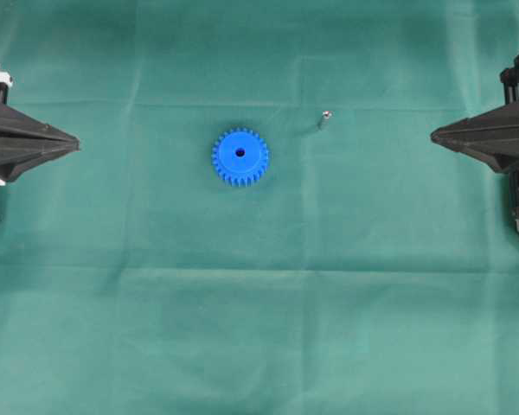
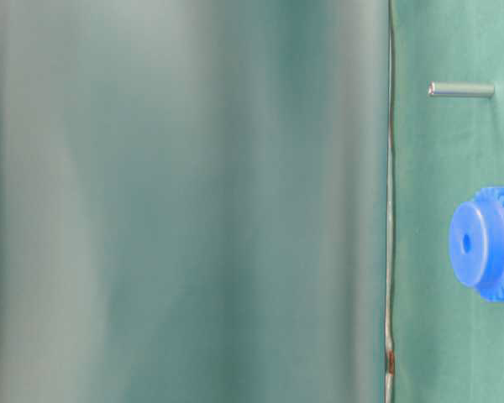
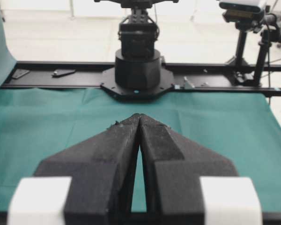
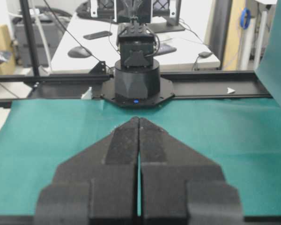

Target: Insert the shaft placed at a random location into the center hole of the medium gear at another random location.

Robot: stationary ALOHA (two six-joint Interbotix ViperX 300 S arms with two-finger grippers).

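The shaft [image 1: 324, 120] stands upright on the green counter [image 1: 259, 328], right of the gear [image 1: 240, 156]. The right claw [image 1: 436, 136] is nearer; the left claw [image 1: 73, 143] sits well apart. Both are closed and empty. The hole [image 1: 240, 153] faces up, unobstructed.

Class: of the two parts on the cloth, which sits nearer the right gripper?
The shaft; the blue medium gear lies farther from the right gripper.
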